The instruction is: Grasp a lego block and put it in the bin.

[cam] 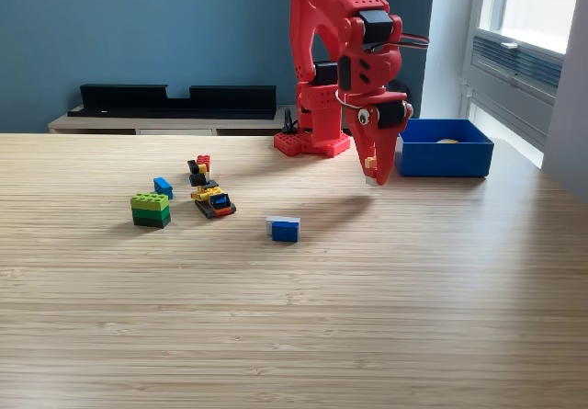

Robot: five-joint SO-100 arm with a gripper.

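Note:
My red gripper (377, 168) hangs fingers-down above the table, just off the bin's left wall in the exterior view. Its jaws are closed on a small lego block (369, 164) that shows yellow with a pale lower end. The bin (459, 159) is a blue low-walled box at the back right, and a pale piece shows inside it. More lego blocks lie on the table: a blue-and-white one (284, 228) in the middle, and a green stack (150, 210) at the left.
A small blue block (163, 187), a red-black-yellow cluster (199, 168) and a yellow-blue-black piece (214, 200) lie at centre left. The arm's red base (310, 138) stands at the back. A black shelf unit (175, 99) runs behind the table.

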